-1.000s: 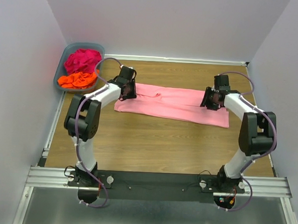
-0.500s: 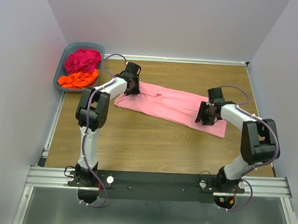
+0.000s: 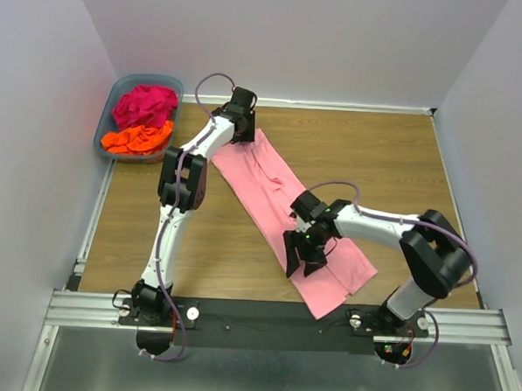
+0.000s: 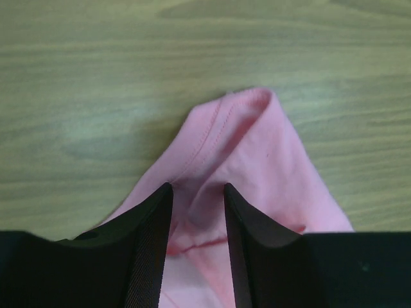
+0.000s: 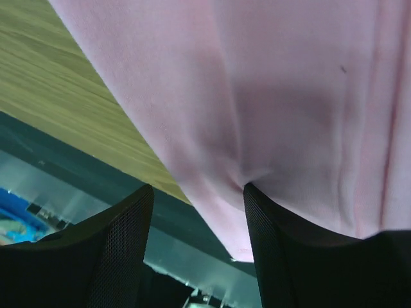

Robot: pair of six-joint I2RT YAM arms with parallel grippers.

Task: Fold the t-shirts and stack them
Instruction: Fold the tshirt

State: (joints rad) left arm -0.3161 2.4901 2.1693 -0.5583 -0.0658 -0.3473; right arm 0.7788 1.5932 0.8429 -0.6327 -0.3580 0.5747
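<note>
The light pink t-shirt [image 3: 270, 187] lies as a long folded strip, running diagonally from the far left to the table's front edge. My left gripper [image 3: 243, 131] is at its far end. In the left wrist view the gripper [image 4: 196, 189] is part open around a bunched fold of the shirt [image 4: 250, 141]. My right gripper [image 3: 303, 255] is over the strip's near end, at its left edge. In the right wrist view the gripper [image 5: 198, 189] stands open, with one fingertip [image 5: 257, 199] pressing a pucker into the shirt [image 5: 270, 83]. The magenta t-shirt [image 3: 145, 104] and the orange t-shirt [image 3: 137, 139] lie crumpled in the basket.
The grey-blue plastic basket [image 3: 100, 139] stands at the far left against the wall. The shirt's near end hangs slightly over the table's front edge [image 3: 238, 298], by the black rail. White walls close in the left, right and back.
The pink shirt has swung from lying across the table to a diagonal. My right gripper moved near and left with its end; my left gripper moved farther back and right.
</note>
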